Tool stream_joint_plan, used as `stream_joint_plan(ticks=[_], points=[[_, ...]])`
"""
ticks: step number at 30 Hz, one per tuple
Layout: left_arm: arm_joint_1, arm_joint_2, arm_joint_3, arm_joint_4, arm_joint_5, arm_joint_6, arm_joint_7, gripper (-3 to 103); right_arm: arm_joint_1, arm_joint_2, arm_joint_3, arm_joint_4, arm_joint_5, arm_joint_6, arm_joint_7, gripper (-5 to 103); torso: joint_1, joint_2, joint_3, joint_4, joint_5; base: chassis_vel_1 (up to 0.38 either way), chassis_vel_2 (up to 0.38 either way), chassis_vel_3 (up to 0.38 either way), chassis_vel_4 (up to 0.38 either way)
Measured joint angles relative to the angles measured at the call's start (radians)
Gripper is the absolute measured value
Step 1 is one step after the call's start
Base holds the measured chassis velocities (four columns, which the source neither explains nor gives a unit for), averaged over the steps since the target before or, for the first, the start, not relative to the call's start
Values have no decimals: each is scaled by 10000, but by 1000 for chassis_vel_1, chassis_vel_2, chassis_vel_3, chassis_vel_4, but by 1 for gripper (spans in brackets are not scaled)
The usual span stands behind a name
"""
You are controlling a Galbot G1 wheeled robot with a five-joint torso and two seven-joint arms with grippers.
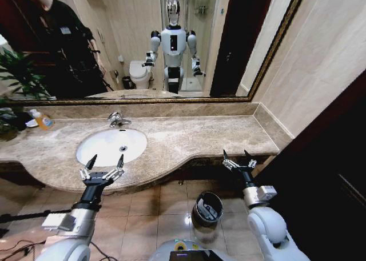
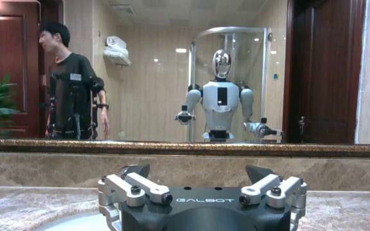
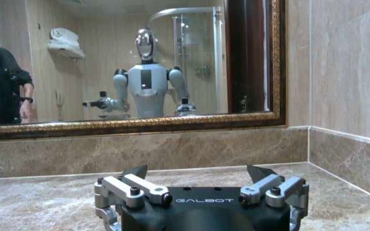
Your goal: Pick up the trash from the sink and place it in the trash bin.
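The sink (image 1: 103, 152) is a white oval basin with a chrome tap (image 1: 118, 119) behind it, set in a beige marble counter (image 1: 194, 135). Its bowl looks bare, and the trash bin is in view. My left gripper (image 1: 106, 159) hovers open over the sink's front rim with nothing between its fingers; it appears again in the left wrist view (image 2: 198, 172), with a sliver of the sink (image 2: 75, 224) below it. My right gripper (image 1: 239, 155) stands open and empty at the counter's front edge, and in the right wrist view (image 3: 198, 171) it faces the mirror. The trash bin (image 1: 197, 207), dark with a shiny rim, stands on the floor between my arms.
An orange-yellow bottle (image 1: 43, 121) and a green plant (image 1: 14, 78) sit at the counter's far left. A gold-framed mirror (image 1: 189, 44) runs along the back wall, and a tiled side wall (image 1: 320, 61) closes the right. Tiled floor (image 1: 154, 207) surrounds the bin.
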Motion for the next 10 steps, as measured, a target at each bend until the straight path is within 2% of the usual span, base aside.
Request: stream_joint_plan(ticks=[10], points=[[0, 0, 0, 0, 0, 0, 0, 100, 0, 0, 0, 0, 0, 0, 0, 100, 0, 0, 0, 0, 0, 0, 0, 0, 0]])
